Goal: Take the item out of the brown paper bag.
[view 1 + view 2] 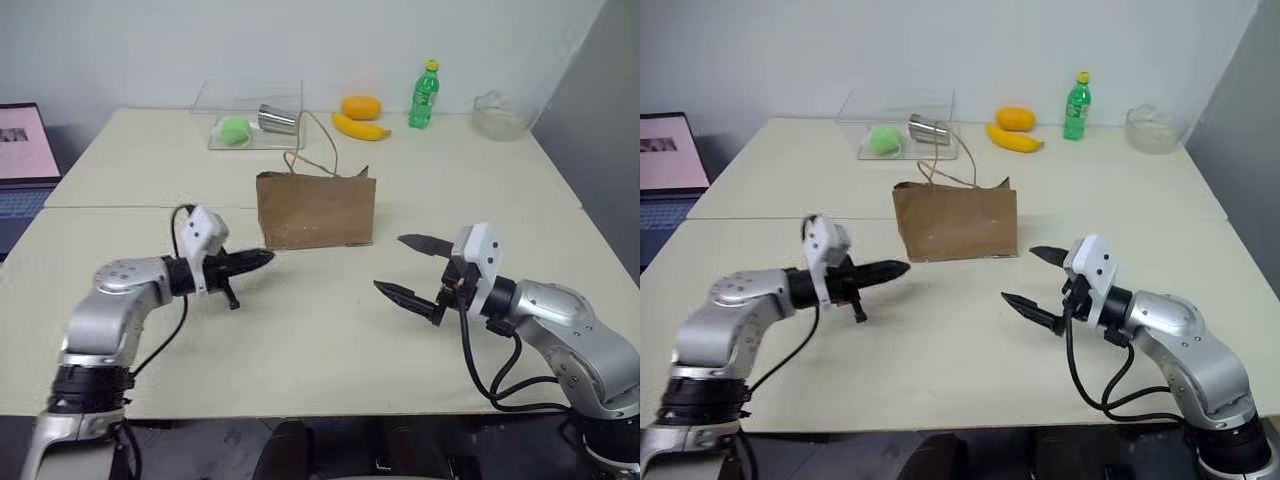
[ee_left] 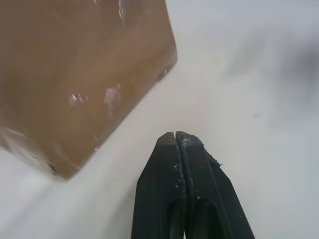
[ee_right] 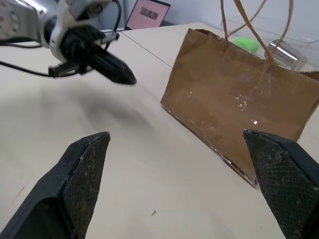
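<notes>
Left gripper (image 1: 262, 259) jaws closed, empty; right gripper (image 1: 404, 268) jaws wide, empty.

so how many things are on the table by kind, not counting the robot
fruit: 2, orange, banana
bottles: 1, green soda bottle
bags: 1, brown paper bag
containers: 3, clear plastic box, metal cup, glass bowl
green ball: 1
total: 8

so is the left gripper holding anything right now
No, the left gripper has its two black fingers pressed shut on nothing, hovering over the table just beside the brown paper bag.
</notes>
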Robot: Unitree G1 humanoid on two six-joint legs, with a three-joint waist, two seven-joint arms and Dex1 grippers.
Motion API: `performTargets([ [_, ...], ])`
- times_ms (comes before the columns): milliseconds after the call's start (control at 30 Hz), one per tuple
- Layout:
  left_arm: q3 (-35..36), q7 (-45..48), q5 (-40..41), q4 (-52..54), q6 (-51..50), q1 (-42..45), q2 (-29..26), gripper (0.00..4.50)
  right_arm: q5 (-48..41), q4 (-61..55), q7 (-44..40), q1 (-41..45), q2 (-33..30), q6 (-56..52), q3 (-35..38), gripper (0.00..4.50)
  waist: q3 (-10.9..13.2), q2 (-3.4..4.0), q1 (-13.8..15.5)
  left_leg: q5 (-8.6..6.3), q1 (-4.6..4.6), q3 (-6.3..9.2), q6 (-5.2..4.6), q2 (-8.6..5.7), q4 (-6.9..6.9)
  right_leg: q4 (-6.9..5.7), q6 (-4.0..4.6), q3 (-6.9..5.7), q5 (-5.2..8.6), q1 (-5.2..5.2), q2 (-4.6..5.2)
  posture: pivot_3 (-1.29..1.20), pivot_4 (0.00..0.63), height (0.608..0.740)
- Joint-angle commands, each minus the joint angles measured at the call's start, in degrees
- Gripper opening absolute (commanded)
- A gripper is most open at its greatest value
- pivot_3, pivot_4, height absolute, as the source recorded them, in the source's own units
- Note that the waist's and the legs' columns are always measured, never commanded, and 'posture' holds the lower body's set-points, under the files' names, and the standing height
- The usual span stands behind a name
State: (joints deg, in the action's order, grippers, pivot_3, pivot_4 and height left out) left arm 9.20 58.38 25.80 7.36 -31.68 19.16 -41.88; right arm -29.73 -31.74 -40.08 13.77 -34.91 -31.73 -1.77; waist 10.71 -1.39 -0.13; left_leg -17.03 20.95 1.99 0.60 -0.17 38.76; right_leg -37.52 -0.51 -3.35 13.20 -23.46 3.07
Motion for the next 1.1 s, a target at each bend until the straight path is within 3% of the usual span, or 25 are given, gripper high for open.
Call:
performTargets([
  [33,7.2,-3.5,6.2,10.3,-5.8,-2.5,-2.0,0.01,2.8,3.6,-1.4,4.1,-0.4,4.2,0.5,4.50,0.0,0.00,0.0,0.00,-0.02,-0.02,0.00,-0.02,0.00,0.01,0.00,0.02,0.00,0.02,0.00,0.00,0.150,0.740],
  [200,15.7,-7.1,13.0,20.8,-11.8,-11.0,-2.9,0.01,9.4,16.0,-3.5,15.3,1.3,10.4,-3.2,4.50,0.0,0.00,-0.3,0.00,-0.07,-0.13,0.00,-0.05,-0.01,0.03,-0.01,0.15,0.00,0.02,0.00,0.00,0.150,0.740],
  [367,19.9,-9.0,16.2,25.5,-12.5,-18.3,-2.5,0.01,19.0,36.9,-5.3,31.4,5.0,21.6,-8.2,4.50,0.0,0.05,-0.5,0.00,-0.07,-0.17,0.01,0.02,-0.04,-0.02,0.06,0.19,0.02,-0.06,-0.07,0.00,0.150,0.740],
  [467,21.6,-9.8,18.7,27.1,-12.8,-20.9,-2.2,0.00,23.4,53.2,-4.7,42.9,9.4,28.5,-9.9,3.93,0.0,0.06,-0.9,0.00,-0.07,-0.33,0.01,0.01,-0.05,-0.07,0.23,0.35,-0.07,-0.14,-0.08,0.00,0.150,0.740],
  [700,24.4,-12.2,21.9,27.7,-12.8,-22.1,-3.4,0.00,34.9,89.0,1.4,65.7,17.8,43.8,-13.4,1.38,0.0,0.06,-1.2,0.01,-0.01,-0.51,0.01,-0.02,-0.10,-0.06,0.41,0.53,-0.17,-0.29,-0.05,0.00,0.150,0.740],
  [833,25.3,-12.5,22.4,27.5,-12.7,-22.7,-4.8,0.00,40.5,100.5,3.6,71.6,20.3,46.3,-15.7,0.05,0.0,0.06,-1.3,0.00,0.01,-0.67,0.02,-0.08,-0.15,-0.03,0.42,0.74,-0.17,-0.39,0.00,0.00,0.150,0.740],
  [1100,24.4,-12.1,21.7,26.7,-11.6,-24.1,-6.7,0.00,48.9,106.8,5.1,73.4,22.4,47.2,-19.0,0.05,0.0,0.06,-1.5,0.02,0.00,-0.79,0.04,-0.07,-0.59,-0.07,0.45,0.88,-0.17,-0.66,0.01,0.00,0.150,0.740],
])
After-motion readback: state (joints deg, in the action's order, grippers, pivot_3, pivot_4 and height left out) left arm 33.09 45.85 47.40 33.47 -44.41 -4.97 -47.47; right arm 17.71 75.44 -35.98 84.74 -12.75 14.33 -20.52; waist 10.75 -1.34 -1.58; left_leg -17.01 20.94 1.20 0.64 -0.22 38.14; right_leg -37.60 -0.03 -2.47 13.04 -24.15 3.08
